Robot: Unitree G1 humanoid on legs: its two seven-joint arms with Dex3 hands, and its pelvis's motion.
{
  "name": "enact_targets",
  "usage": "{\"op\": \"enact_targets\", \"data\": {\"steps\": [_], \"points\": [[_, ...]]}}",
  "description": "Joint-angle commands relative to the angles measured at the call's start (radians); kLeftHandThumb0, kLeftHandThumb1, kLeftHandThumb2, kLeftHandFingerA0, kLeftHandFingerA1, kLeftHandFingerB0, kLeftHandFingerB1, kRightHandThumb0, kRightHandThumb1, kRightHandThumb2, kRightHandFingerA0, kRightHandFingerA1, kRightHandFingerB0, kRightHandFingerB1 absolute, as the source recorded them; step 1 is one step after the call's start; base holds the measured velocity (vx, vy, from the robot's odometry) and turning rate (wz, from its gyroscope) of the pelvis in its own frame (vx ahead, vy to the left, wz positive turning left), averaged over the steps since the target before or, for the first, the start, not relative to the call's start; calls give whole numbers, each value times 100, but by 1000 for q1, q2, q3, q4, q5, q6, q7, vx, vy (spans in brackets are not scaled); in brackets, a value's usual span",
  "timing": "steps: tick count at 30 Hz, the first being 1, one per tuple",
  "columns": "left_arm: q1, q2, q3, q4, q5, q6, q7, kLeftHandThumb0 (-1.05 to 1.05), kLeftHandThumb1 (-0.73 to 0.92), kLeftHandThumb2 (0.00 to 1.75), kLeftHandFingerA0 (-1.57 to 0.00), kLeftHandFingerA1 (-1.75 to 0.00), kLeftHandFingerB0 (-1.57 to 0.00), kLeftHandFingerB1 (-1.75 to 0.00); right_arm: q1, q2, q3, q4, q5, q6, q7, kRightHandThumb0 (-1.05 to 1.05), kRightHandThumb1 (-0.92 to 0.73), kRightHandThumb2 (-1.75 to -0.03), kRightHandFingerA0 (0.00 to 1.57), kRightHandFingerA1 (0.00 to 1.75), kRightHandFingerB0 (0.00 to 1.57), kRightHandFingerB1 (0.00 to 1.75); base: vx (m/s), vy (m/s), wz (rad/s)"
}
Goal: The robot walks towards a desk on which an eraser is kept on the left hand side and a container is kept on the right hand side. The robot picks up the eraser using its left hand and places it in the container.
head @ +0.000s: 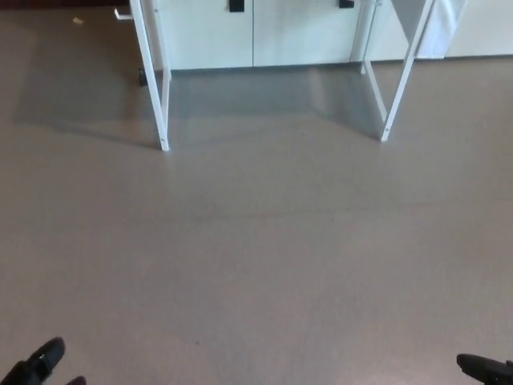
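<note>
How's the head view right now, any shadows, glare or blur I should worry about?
Head view: even, soft light, no glare; a faint shadow lies on the floor under the desk legs; picture slightly soft overall; both hands barely show at the bottom corners, left, right.
</note>
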Motion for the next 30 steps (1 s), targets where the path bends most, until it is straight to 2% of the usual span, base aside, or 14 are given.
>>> {"op": "enact_targets", "data": {"steps": [1,17,25,30], "points": [[15,27,-16,44,62,-55,16,-25,57,62,-26,-35,-24,-32,0,-4,-3,4,-12,-35,-16,-40,-43,-70,57,53,37,47,213,32,10],[11,57,-11,78,62,-87,6,-24,59,62,-25,-35,-23,-31,-8,-5,8,1,-14,-42,-15,-40,-43,-69,59,54,38,48,219,-135,6],[25,51,-15,106,83,-126,11,-26,57,61,-27,-35,-25,-32,8,-13,15,1,-15,-42,-9,-40,-43,-70,59,54,37,48,214,119,-7],[86,45,-26,109,102,-161,18,-25,57,61,-27,-35,-24,-31,76,-29,27,-4,-32,-86,6,-38,-46,-69,56,52,36,46,304,179,-4]]}}
